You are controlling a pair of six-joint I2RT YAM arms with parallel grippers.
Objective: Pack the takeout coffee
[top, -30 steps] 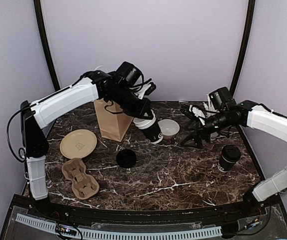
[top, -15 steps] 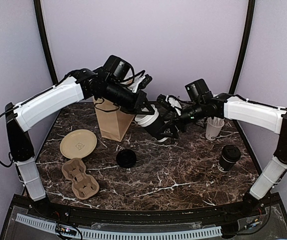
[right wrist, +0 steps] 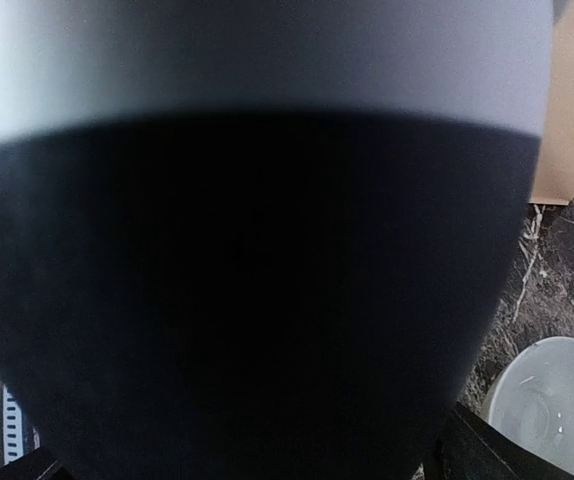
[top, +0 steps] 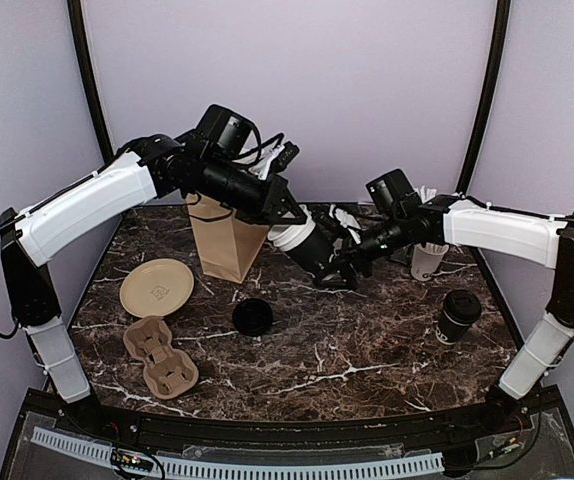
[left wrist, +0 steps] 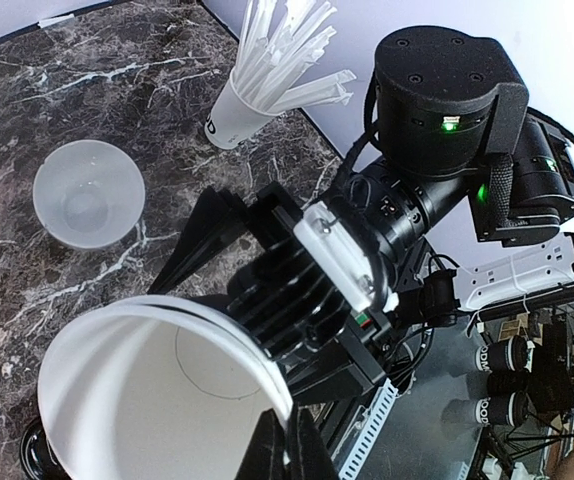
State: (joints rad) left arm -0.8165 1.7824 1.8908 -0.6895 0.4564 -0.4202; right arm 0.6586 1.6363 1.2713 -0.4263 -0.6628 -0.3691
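A lidless black takeout coffee cup [top: 310, 249] with a white inside [left wrist: 157, 400] hangs tilted above the table's middle back. My left gripper [top: 285, 229] is shut on its rim; the fingertips [left wrist: 289, 445] pinch the rim's near edge. My right gripper [top: 351, 264] stands open with its fingers [left wrist: 203, 244] on either side of the cup's lower body. The black cup wall [right wrist: 247, 290] fills the right wrist view; I cannot tell whether the fingers touch it. A second coffee cup [top: 458, 315] with a dome lid stands at the right. A loose black lid [top: 253, 316] lies at the middle.
A brown paper bag [top: 223, 242] stands at the back left, behind the left arm. A tan plate [top: 156, 288] and a cardboard cup carrier [top: 162, 356] lie at the left. A white cup of wrapped straws [top: 428, 258] and a low white bowl [left wrist: 89, 205] sit at the back right.
My right arm swung left from the straw cup and brought its open jaws around the held cup. The left arm raised the cup slightly and kept its grip.
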